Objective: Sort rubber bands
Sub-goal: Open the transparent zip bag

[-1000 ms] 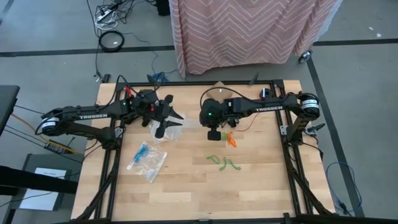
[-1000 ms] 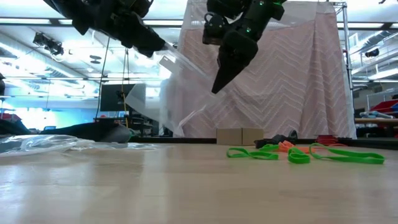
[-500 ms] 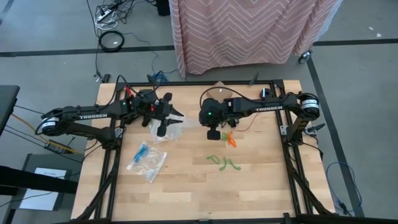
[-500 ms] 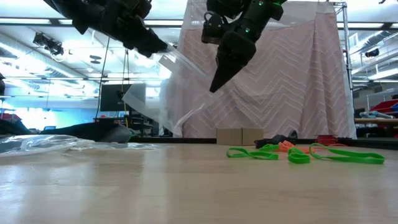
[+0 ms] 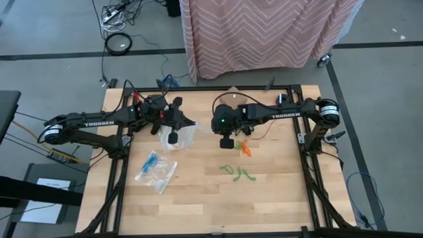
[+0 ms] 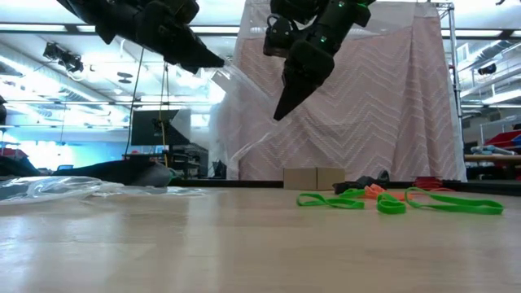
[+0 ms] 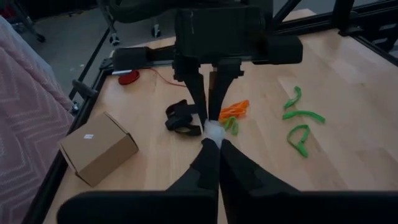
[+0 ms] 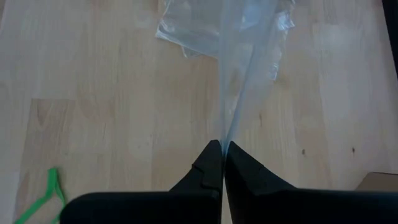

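A clear plastic bag [image 6: 244, 122] hangs in the air between my two grippers. My left gripper [image 7: 213, 142] is shut on one side of it, and my right gripper [image 8: 222, 146] is shut on the other. In the high view, green rubber bands [image 5: 238, 173] and orange rubber bands [image 5: 246, 149] lie loose on the table near my right gripper [image 5: 227, 143]. Blue rubber bands lie inside a second clear bag [image 5: 156, 170], flat on the table at the left. Black rubber bands [image 7: 180, 118] lie below my right arm. My left gripper pinches the bag's upper edge [image 7: 213, 130] between its two fingers, coming nearly level from the table's left. The bag is lifted clear and droops below the fingers. My right gripper pinches the bag's edge [image 8: 224, 138] between its fingertips, slanting down from the table's right. The plastic runs away from its fingers as a drawn fold [image 8: 239, 81].
A small cardboard box [image 7: 96, 148] stands at the table's far side. The black frame rails [image 5: 115, 172] run along both table sides. Bare wood [image 5: 218, 205] lies toward the near edge.
My left gripper has shut on the clear bag's edge; its fingers stood apart a second ago. The bag's loose flap that hung out to the left has drawn in toward the fingers. Both arms have stayed in place.
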